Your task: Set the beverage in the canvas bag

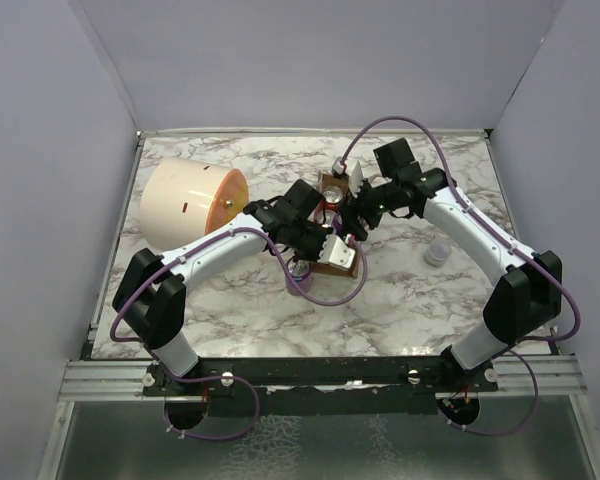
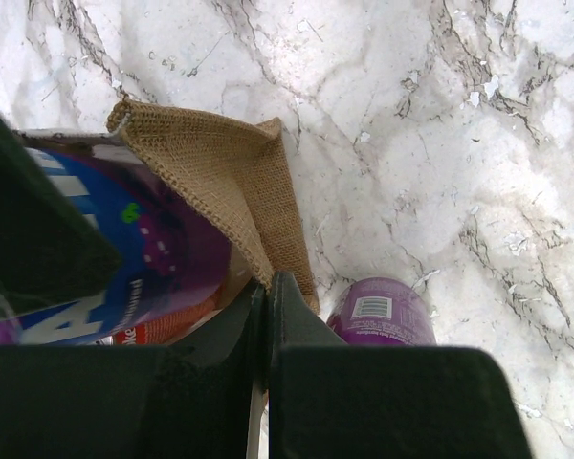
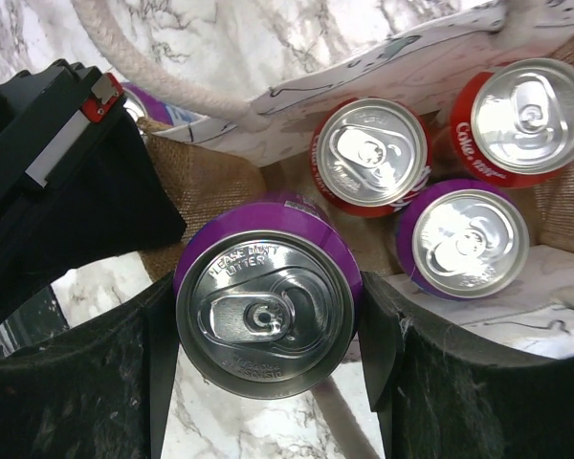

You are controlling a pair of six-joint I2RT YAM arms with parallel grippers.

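Right claw [image 3: 268,339] clamped on upright purple can [image 3: 264,306], axis vertical, poised at bag [image 3: 206,182] edge beside three cans [image 3: 368,158] inside. Left claw [image 2: 268,320] closed together at the rim.

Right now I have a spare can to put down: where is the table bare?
Bare marble: the near strip before the canvas bag, and the far edge behind the cream cylinder. Crowded: the centre, where left pincer and right pincer meet at the bag.

Overhead, the left arm [image 1: 220,245] and right arm [image 1: 465,220] hide most of the canvas bag [image 1: 340,258] and its contents.
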